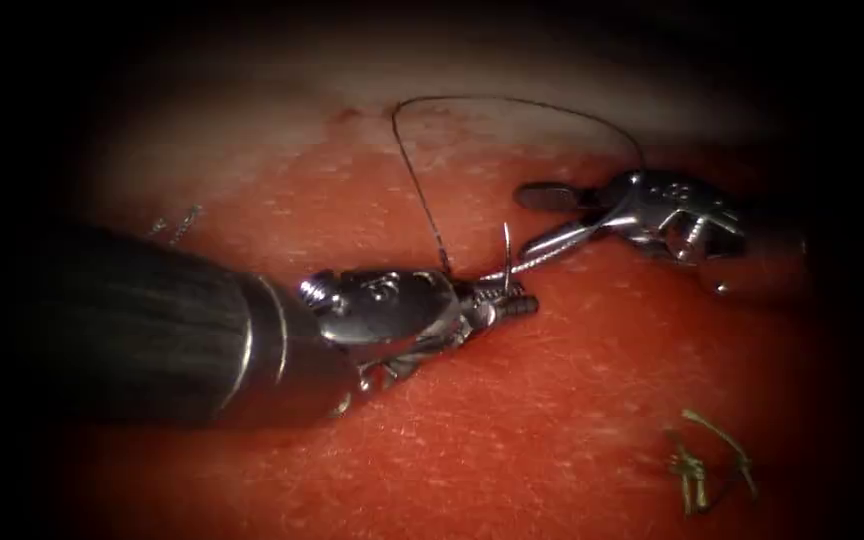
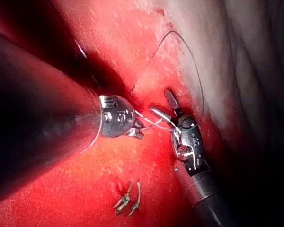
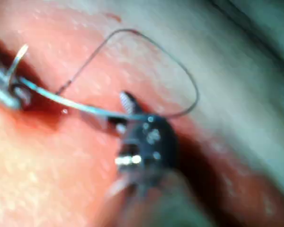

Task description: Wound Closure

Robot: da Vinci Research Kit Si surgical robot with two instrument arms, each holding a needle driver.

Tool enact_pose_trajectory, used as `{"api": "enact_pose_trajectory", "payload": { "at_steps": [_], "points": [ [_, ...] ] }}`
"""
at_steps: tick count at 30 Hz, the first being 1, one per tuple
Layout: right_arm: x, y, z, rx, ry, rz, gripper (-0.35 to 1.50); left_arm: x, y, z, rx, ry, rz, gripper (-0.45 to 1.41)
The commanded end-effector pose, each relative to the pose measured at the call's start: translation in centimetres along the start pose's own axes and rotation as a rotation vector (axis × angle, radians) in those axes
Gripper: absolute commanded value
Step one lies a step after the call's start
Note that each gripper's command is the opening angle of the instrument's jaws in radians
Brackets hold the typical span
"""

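1. Endoscope view: the left tool (image 1: 512, 297) comes in from the lower left on a thick dark shaft, its jaws pressed together on the needle (image 1: 508, 262), pinching it near one end of its curve.
2. One thin bright end of the needle stands up above the left tool's tip; the rest of the curve runs right, toward the right tool (image 1: 537, 220). It lies above the tissue (image 1: 512, 440), not in it.
3. The right tool comes in from the right with its jaws spread wide. The lower jaw lies along the needle; whether it touches the needle cannot be told. It holds nothing.
4. The thread (image 1: 512, 101) rises from beside the left tool's tip, arches over the pale upper edge of the tissue and comes down at the right tool.
5. Cut ends of thread (image 1: 704, 460) lie on the tissue at lower right, well apart from both tools.
6. Left wrist view: the left tool (image 2: 138, 128) meets the needle (image 2: 154, 124), with the right tool (image 2: 163, 105) spread just beside it.
7. Right wrist view: the needle (image 3: 66, 101) runs from the left tool across to the right tool (image 3: 118, 111), the thread (image 3: 165, 52) looping above.
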Motion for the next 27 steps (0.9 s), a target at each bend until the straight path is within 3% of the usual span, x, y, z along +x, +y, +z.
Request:
{"api": "enact_pose_trajectory", "payload": {
  "at_steps": [1, 4, 10, 11, 14, 18, 27],
  "points": [
    [-0.07, -0.03, 0.05, 0.005, -0.001, 0.003, 1.31, -0.03, 0.07, 0.0, -0.045, 0.005, -0.066, -0.35],
    [-0.08, -0.04, 0.03, 0.005, -0.001, 0.009, 1.31, 0.05, 0.19, -0.09, -0.114, -0.005, -0.155, -0.35],
    [-0.12, -0.12, -0.03, 0.019, -0.008, 0.032, 1.33, 0.21, 0.4, -0.29, -0.224, -0.017, -0.193, -0.35],
    [-0.14, -0.14, -0.06, 0.033, -0.013, 0.031, 1.33, 0.23, 0.41, -0.3, -0.23, -0.013, -0.123, -0.35],
    [-0.17, -0.21, -0.18, 0.064, -0.039, 0.028, 1.31, 0.28, 0.44, -0.31, -0.234, 0.03, 0.258, -0.35],
    [-0.2, -0.29, -0.34, 0.059, -0.078, 0.021, 1.31, 0.29, 0.44, -0.3, -0.159, 0.033, 0.601, -0.35],
    [-0.27, -0.65, -0.6, 0.04, -0.11, 0.068, 1.31, 0.54, 0.45, -0.43, 0.017, 0.101, 1.099, -0.35]
  ]
}}
